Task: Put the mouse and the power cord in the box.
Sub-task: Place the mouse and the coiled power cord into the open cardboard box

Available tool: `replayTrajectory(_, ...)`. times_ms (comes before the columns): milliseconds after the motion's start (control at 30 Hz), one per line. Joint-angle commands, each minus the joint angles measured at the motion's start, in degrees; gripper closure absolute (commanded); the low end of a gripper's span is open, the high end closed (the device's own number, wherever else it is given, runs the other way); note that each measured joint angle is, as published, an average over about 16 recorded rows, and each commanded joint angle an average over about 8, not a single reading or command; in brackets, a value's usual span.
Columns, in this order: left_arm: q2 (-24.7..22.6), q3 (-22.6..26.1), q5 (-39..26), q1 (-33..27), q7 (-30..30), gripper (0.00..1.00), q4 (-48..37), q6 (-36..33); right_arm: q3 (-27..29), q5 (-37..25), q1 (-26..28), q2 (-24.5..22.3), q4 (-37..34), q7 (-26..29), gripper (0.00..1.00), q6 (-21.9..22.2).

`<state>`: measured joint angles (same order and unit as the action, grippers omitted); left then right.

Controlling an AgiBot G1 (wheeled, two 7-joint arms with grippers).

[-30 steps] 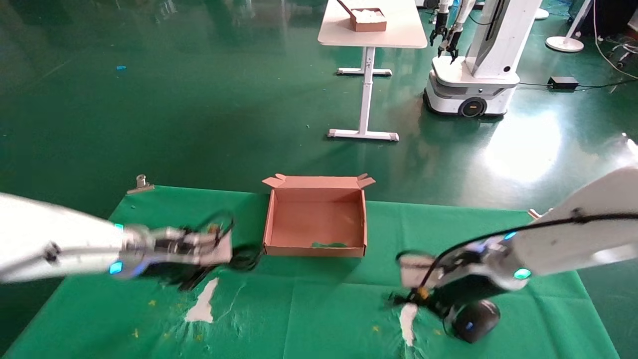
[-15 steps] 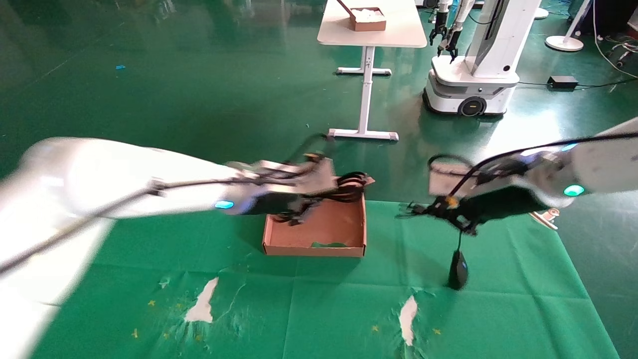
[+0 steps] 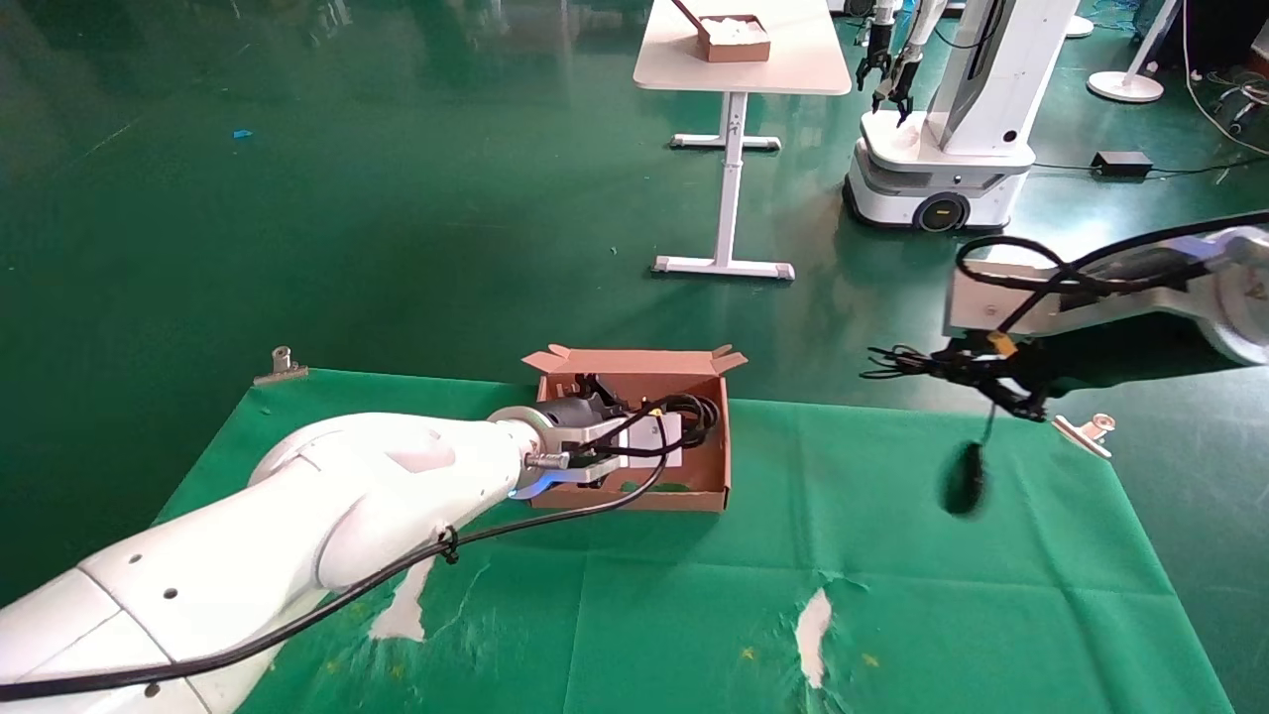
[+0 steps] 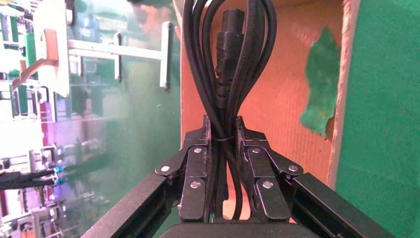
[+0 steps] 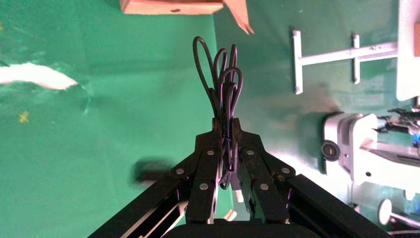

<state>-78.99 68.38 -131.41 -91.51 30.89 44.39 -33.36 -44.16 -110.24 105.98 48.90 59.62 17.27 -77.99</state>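
Both arms had swung up from the cloth's near edge: the left gripper [image 4: 222, 131], fingers clamped on the cord [image 4: 229, 59], hung inside the box [image 3: 710, 474] for release. The right gripper [image 5: 225, 130] pinched the wire, dangling the mouse [image 3: 963, 480] over the right part of the cloth.

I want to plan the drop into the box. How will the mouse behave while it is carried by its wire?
The mouse hangs below the right gripper, which pinches only its bunched wire, so it will probably swing like a pendulum. The thin wire looks floppy, so placing it in the box may be imprecise.
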Motion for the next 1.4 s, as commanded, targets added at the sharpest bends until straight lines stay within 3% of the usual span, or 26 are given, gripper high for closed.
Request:
replayTrajectory(33,0.0,2.7,-0.3,-0.4,2.2,0.0,-0.2,1.3,0.1,-0.1,0.1,-0.8,0.9,0.5,1.0,-0.3)
replayTrajectory(500,0.1,12.3,0.7,-3.1,10.6,0.0,0.1,3.8,0.7,0.4,0.2,-0.6,2.9,1.4,1.0,0.6)
replayTrajectory(933,0.6,15.1,1.6,-6.0,16.5,0.0,-4.4,4.8,-0.2,0.6,-0.4,2.8,5.6,-1.0,1.0,1.7)
replayTrajectory(1167,1.9,15.2,0.8,-8.3,19.4,0.0,-12.2,3.0,-1.1,0.5,-0.4,8.8,2.8,-4.0,1.0,4.8)
replayTrajectory(1400,1.9,16.6,-2.3,-8.8,21.8,0.0,-16.0,-0.6,-2.6,-0.9,0.9,19.7,-8.9,-12.9,1.0,12.3)
